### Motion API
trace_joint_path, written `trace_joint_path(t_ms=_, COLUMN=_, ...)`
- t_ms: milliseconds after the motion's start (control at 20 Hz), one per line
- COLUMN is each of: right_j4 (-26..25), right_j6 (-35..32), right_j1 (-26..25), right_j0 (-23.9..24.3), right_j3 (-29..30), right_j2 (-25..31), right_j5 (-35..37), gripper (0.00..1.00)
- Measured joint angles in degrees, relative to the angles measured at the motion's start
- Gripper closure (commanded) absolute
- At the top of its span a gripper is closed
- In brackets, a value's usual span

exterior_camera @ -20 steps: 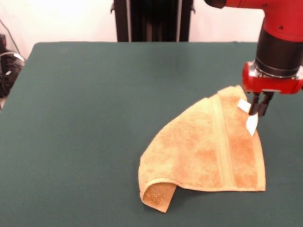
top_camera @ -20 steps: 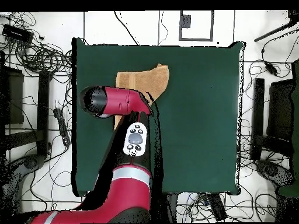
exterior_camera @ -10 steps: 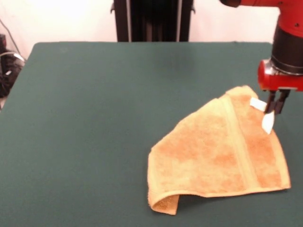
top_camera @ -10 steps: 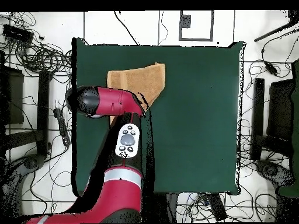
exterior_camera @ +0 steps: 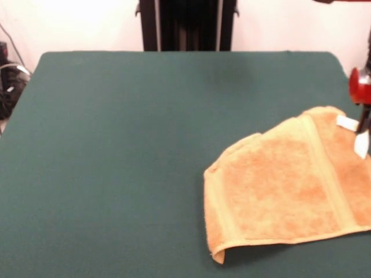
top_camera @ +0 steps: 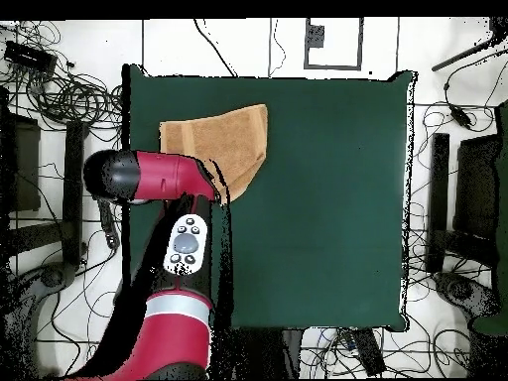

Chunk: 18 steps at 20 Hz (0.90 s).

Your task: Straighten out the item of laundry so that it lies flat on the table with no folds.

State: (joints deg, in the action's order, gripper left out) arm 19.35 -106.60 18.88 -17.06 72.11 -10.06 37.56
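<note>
The orange-tan towel (exterior_camera: 290,185) lies on the dark green table (exterior_camera: 116,145) at the front right, and its right part runs off the picture's edge. A woven band crosses it, and its near-left corner is slightly lifted with a thin fold along the left edge. Its white label (exterior_camera: 348,123) sits at the far right. My gripper (exterior_camera: 366,124) shows only partly at the right edge, shut on the towel's far corner beside the label. In the overhead view the towel (top_camera: 218,139) lies at the table's (top_camera: 327,218) upper left, and the red arm (top_camera: 149,177) hides the gripper.
The black pedestal (exterior_camera: 185,23) stands behind the table's far edge. Cables (exterior_camera: 8,81) lie off the table's left side. The table's right edge (exterior_camera: 342,63) is close to the gripper. Cables and stands (top_camera: 60,89) ring the table in the overhead view.
My gripper has moved right in the front view, dragging the towel with it. The curled-under near-left corner has unrolled and the towel lies wider.
</note>
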Motion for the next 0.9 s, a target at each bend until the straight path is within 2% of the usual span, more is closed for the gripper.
trace_joint_path(t_ms=350, right_j4=1.31, right_j6=-3.26, right_j1=0.00, right_j0=-0.87, right_j3=-0.49, right_j2=-0.12, right_j5=0.01, gripper=1.00)
trace_joint_path(t_ms=900, right_j4=1.32, right_j6=-3.40, right_j1=-0.05, right_j0=-0.83, right_j3=-0.47, right_j2=-0.44, right_j5=0.00, gripper=1.00)
